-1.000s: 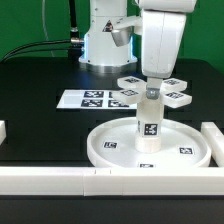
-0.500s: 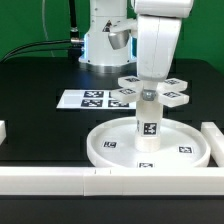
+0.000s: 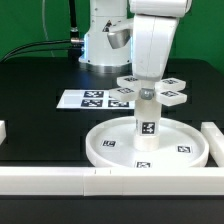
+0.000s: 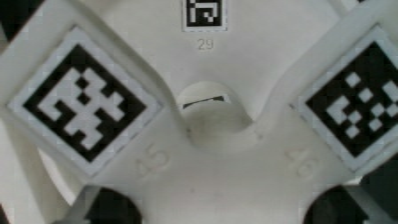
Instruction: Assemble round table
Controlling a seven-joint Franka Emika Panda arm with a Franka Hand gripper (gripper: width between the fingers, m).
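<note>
White rimmed round disc (image 3: 150,147) flat on table, tagged. Short thick post (image 3: 147,122) upright at its centre. Cross-shaped foot (image 3: 153,90) on post top, at 12 o'clock, tags up.

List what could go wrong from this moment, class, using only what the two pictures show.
1. The end effector sits at the cross-shaped foot atop the post; if foot and post are misaligned, pressing or twisting might jam the joint.
2. The post stands upright in the round disc; side force might tip it or slide the disc.
3. The wrist view shows mostly the foot close up, so the fit stays unseen.
</note>
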